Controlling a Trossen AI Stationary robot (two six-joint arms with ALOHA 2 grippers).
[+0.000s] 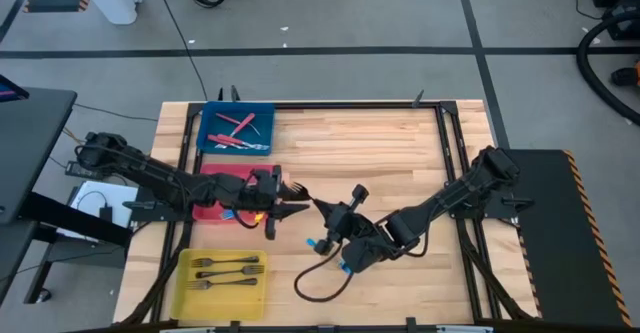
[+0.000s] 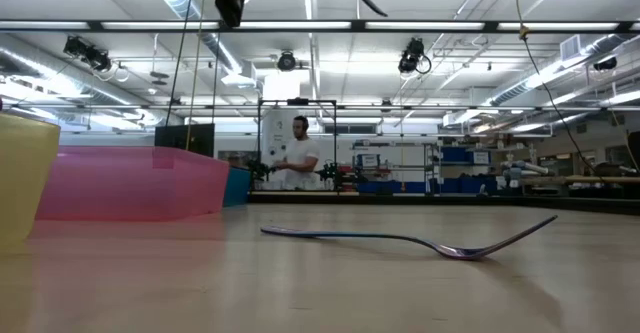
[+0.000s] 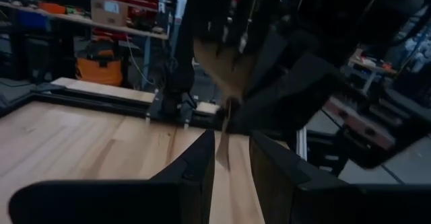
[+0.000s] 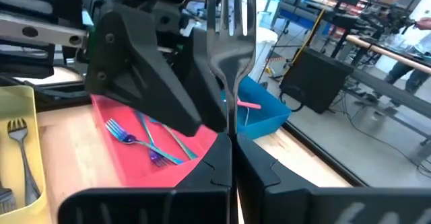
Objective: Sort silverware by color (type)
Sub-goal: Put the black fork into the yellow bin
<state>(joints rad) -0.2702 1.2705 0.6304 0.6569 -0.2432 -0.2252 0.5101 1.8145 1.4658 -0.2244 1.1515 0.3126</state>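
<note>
An all-metal fork stands in my right gripper, which is shut on it, tines up. In the high view my right gripper meets my left gripper at mid-table, just right of the red bin. My left gripper is open, and its fingers are both on one side of the fork. Whether they touch it, I cannot tell. Another fork, with a bluish sheen, lies on the table, resting on its curved head end. My right gripper pinches the fork between its two fingers by the slim handle just below the neck. The fork is lifted clear of the table. It points away from the fingers, with its tines toward my left gripper.
The blue bin at the far left holds red-handled forks. The red bin holds blue-handled forks. The yellow bin near the front edge holds dark forks. A black cable loop hangs from my right arm.
</note>
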